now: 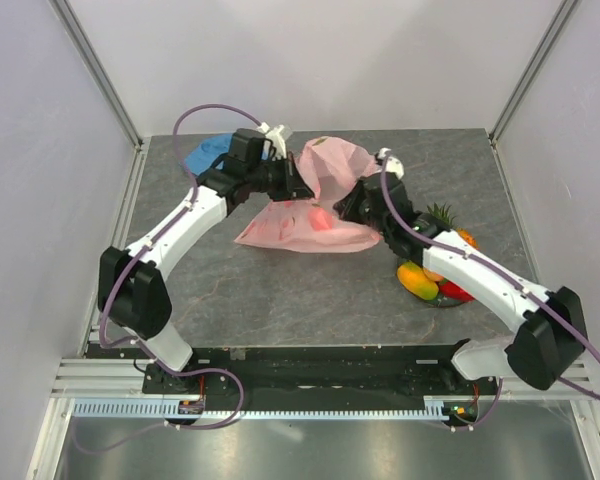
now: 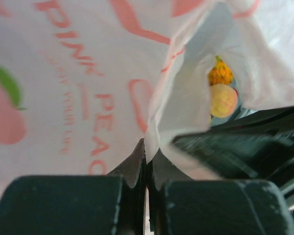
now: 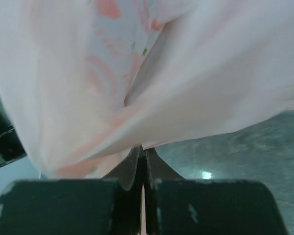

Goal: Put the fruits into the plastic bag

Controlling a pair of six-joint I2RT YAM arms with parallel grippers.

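Right up against the left wrist lens, the left gripper (image 2: 146,161) has its jaws pressed together, pinching a fold of the plastic bag (image 2: 63,73). Over on the other side, the right gripper (image 3: 142,152) is clamped just as tight on another edge of the film. From above, the bag sits mid-table (image 1: 310,300) between the two arms. Its flat body lies with the long axis running left to right, and the gathered top is lifted toward the far side. There's a red patch low in the bag, and it's hard to call whether that's a fruit or print. The fruits (image 1: 430,280) sit piled on the dark plate (image 1: 442,303) to the right, beside the right arm: a mango (image 1: 417,281), a red fruit (image 1: 455,291) and the pineapple (image 2: 220,74), clear of the film. A blue hat (image 1: 205,155) lies far left.
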